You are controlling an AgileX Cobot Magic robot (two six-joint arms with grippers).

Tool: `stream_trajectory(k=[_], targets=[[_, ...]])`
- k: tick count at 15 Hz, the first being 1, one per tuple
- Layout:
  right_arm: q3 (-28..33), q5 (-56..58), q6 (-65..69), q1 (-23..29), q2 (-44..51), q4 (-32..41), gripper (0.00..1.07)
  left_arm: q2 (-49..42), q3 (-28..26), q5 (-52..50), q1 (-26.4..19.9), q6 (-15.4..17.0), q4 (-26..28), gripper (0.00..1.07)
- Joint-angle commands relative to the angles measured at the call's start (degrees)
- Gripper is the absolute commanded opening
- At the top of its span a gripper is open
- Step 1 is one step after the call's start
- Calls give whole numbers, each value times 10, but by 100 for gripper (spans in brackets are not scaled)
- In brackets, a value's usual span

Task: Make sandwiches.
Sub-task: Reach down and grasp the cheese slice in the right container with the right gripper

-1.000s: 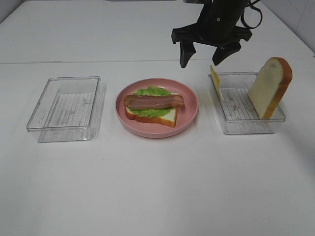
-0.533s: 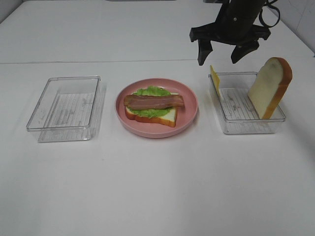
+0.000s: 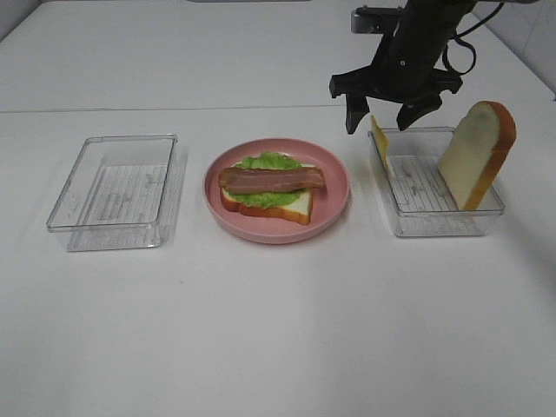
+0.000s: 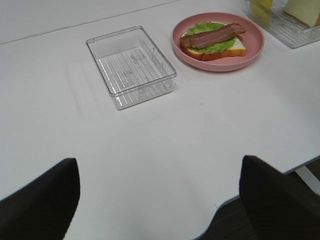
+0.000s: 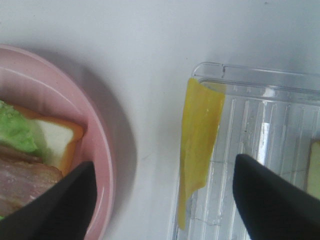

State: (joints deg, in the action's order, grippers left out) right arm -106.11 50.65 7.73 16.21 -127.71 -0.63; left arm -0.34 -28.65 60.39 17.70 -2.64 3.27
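Right hand point(image 3: 379, 120) is starting to close just above the cheese slice point(image 3: 380, 139) propped at the left end of the right tray point(image 3: 434, 233); the open-faced sandwich point(image 3: 268, 193) is set on the pink plate point(image 3: 337, 205) to its left.

A round pink plate point(image 3: 334, 205) is sitting near the middle of the white table point(image 3: 278, 339). A clear plastic box point(image 3: 111, 193) is lying at the plate's 9 o'clock, apart from it. A second clear box point(image 3: 427, 222) is standing at the plate's 3 o'clock, near its rim. Both boxes are showing thin ribbed lines on their floors, perhaps a removable grid; the clear plastic is making this hard to tell.
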Motion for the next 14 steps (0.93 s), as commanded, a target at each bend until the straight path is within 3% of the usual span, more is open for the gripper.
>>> stream_trajectory(k=[1, 4, 6, 8, 11, 14], targets=[[-2, -2, -7, -3, -13, -5, 67, -5, 1, -6, 0, 2, 3, 83], [-2, 2, -7, -3, -21, -13, 57, -5, 1, -6, 0, 2, 3, 83], [-2, 5, -7, -3, -21, -15, 41, -5, 1, -6, 0, 2, 3, 83], [-2, 11, -7, -3, -21, -17, 17, -5, 1, -6, 0, 2, 3, 83], [-2, 16, -8, -3, -21, -27, 0, -5, 1, -6, 0, 2, 3, 83], [-3, 17, -6, -3, -14, -42, 0, -5, 1, -6, 0, 2, 3, 83]])
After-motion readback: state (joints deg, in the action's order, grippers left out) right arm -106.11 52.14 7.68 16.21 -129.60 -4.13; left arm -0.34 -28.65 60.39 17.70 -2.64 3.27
